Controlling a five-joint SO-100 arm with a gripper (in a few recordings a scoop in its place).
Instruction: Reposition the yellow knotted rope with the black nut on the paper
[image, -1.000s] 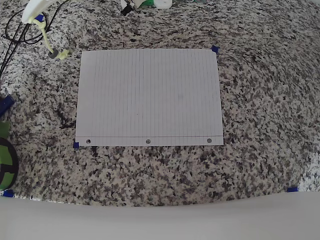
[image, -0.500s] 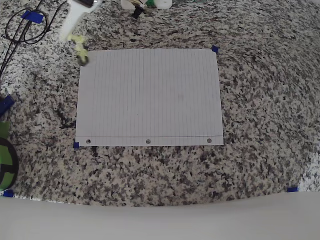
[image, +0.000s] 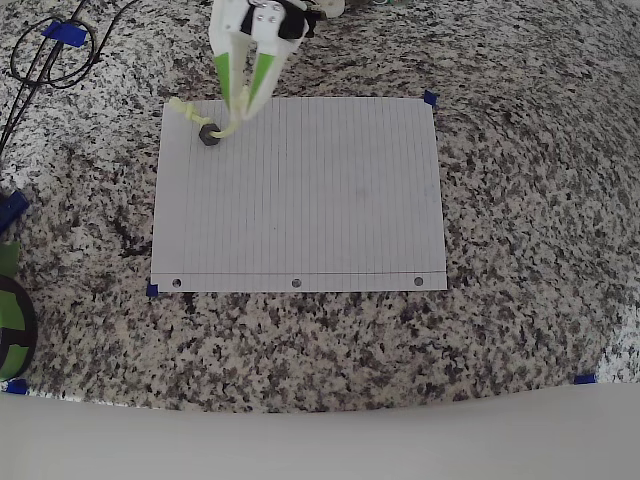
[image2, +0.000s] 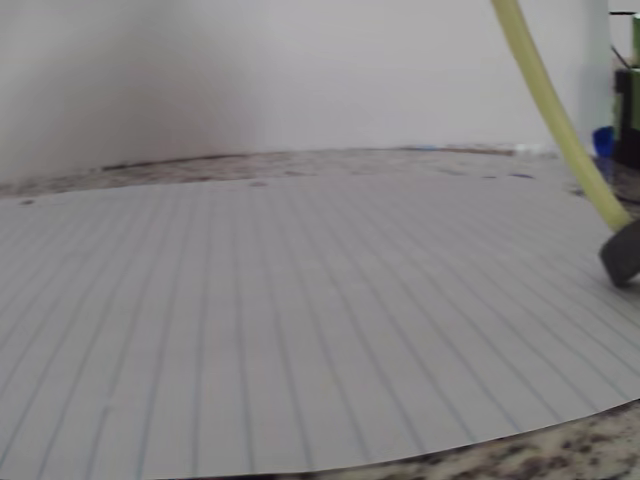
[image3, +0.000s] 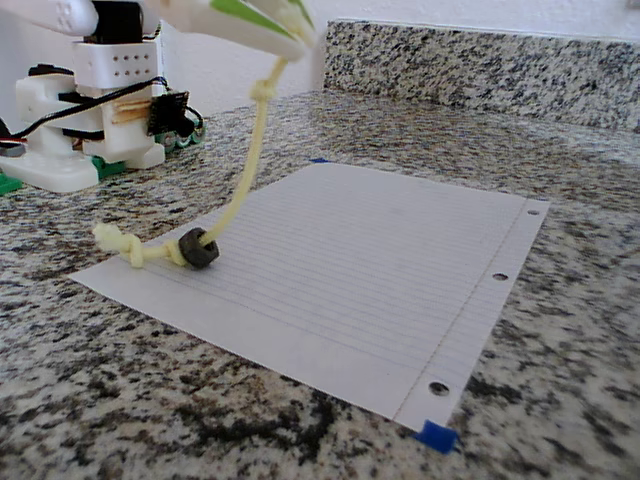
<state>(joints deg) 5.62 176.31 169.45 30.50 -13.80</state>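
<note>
Step in hand: placing. Gripper (image: 240, 108) pinches upper end of yellow knotted rope (image3: 243, 185), fingers closed on cord just above upper knot. Lower end down on paper (image: 330, 200), near its top-left corner in overhead view. Black nut (image: 209, 134) rests on sheet, lower knot just beyond it toward paper edge.

Axis: cord runs steeply up from nut to gripper, slightly bowed; resting tail points toward corner.

Next move, by judgement: lower, trail cord flat across sheet, then release. Wrist view blurred; nut contact there uncertain.

Paper lies flat on granite tabletop (image: 520, 300).
</note>
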